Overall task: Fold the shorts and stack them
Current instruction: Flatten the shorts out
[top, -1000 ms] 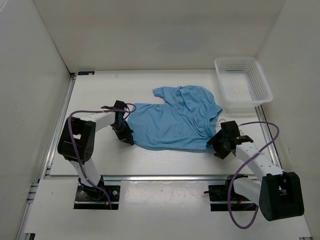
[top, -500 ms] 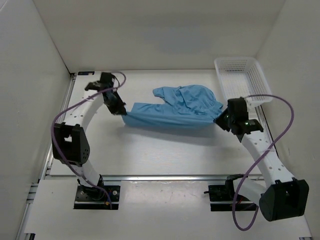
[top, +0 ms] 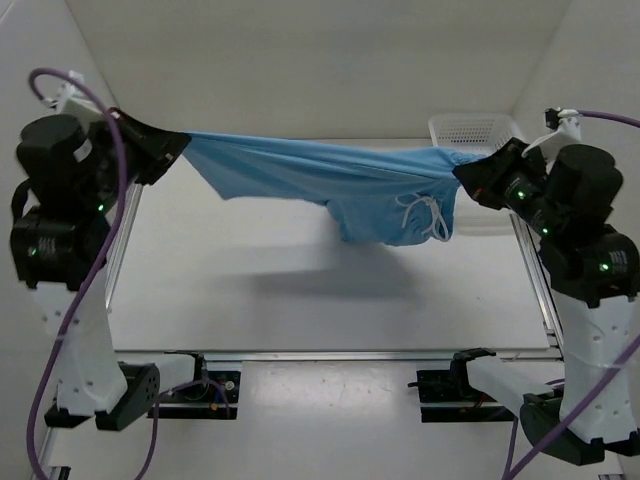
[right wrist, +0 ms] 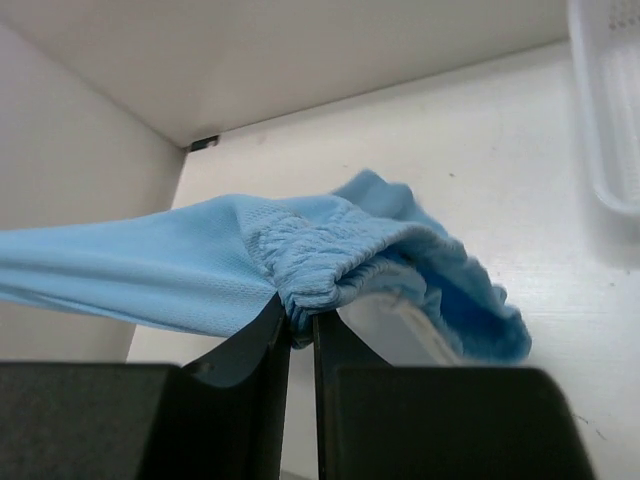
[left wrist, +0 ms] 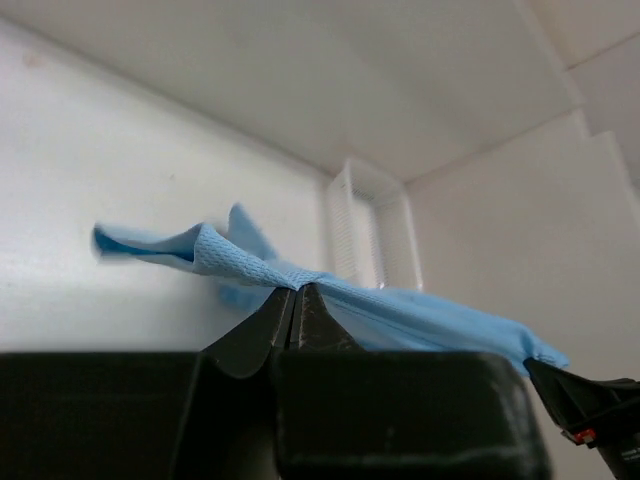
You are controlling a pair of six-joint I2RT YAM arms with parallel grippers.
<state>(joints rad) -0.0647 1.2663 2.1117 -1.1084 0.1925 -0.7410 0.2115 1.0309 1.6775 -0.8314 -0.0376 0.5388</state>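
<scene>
The light sky-blue shorts [top: 330,175] hang stretched in the air high above the table, held at both ends. My left gripper [top: 178,147] is shut on a leg hem at the left; the wrist view shows the fabric [left wrist: 250,265] pinched at its tips [left wrist: 296,290]. My right gripper [top: 462,172] is shut on the gathered elastic waistband [right wrist: 320,265] at the right, its tips [right wrist: 300,320] closed on the bunched cloth. The waist end sags, with the white drawstring [top: 425,212] dangling below it.
A white mesh basket [top: 465,128] stands at the back right of the table, partly hidden behind the right arm; it also shows in the left wrist view [left wrist: 372,235] and the right wrist view [right wrist: 610,120]. White walls enclose the table [top: 300,290].
Both arms have risen steeply and spread apart, lifting the shorts off the table and pulling them taut in the air. The left grip held throughout; the right gripper has closed on the waistband.
</scene>
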